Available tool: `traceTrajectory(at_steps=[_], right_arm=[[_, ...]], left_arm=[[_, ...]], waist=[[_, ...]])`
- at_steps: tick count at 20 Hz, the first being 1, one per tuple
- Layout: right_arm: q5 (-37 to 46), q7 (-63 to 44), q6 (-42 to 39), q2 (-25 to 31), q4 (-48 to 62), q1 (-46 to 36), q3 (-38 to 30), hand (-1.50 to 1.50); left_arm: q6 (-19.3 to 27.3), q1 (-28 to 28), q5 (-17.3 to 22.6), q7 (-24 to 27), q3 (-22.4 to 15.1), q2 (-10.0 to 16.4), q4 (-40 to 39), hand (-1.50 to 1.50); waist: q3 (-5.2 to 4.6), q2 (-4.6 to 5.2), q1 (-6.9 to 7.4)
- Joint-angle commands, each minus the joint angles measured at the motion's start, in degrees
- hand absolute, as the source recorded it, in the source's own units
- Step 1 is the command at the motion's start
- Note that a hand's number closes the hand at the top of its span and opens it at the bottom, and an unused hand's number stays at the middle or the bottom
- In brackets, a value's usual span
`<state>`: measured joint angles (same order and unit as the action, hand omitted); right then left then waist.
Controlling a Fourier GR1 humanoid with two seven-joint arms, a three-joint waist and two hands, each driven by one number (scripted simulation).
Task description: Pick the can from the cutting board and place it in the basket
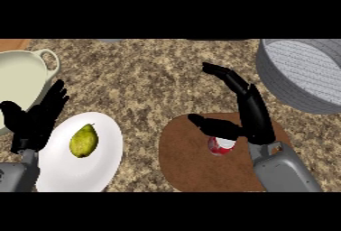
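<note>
A small red and white can (221,145) stands on the brown cutting board (193,167) at the lower middle of the head view. My right hand (251,113) is over the board with its fingers stretched up and away; its thumb (212,127) reaches left just above the can, partly covering its top. The fingers do not curl round the can. The grey basket (303,74) sits at the upper right, beyond the right hand. My left hand (33,118) rests open at the left edge, fingers up.
A white plate (100,167) with a green pear (84,140) lies left of the board, beside the left hand. A cream pot (23,76) with a handle stands at the far left. Speckled counter lies between board and basket.
</note>
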<state>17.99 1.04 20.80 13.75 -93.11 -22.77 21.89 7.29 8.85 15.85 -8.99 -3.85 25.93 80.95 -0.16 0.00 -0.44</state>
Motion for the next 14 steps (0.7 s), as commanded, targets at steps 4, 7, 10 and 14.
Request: traceTrajectory(at_steps=[4,7,10,14], right_arm=[[16.47,-33.42,0.95,-9.12,-2.73,-11.38,5.87,-1.5],[16.14,-45.31,-10.18,-5.31,-0.25,-17.8,3.38,-1.5],[18.49,-54.37,-19.84,1.82,0.13,-21.24,1.97,-1.5],[19.0,-67.89,-31.85,5.54,0.74,-29.05,-0.77,-1.5]], left_arm=[[-1.41,0.94,0.35,0.46,1.16,-0.34,-3.09,0.0],[-1.57,1.92,0.57,-1.27,1.29,0.33,-2.57,0.0],[-0.96,1.12,0.55,-1.9,1.91,0.98,-1.99,0.0],[0.38,1.2,-0.4,-1.91,0.83,-0.74,-2.22,0.0]], waist=[[-0.1,-0.58,-0.24],[-0.18,-0.75,-0.42],[-0.32,-1.52,-1.55],[-0.24,-1.36,-1.6]])
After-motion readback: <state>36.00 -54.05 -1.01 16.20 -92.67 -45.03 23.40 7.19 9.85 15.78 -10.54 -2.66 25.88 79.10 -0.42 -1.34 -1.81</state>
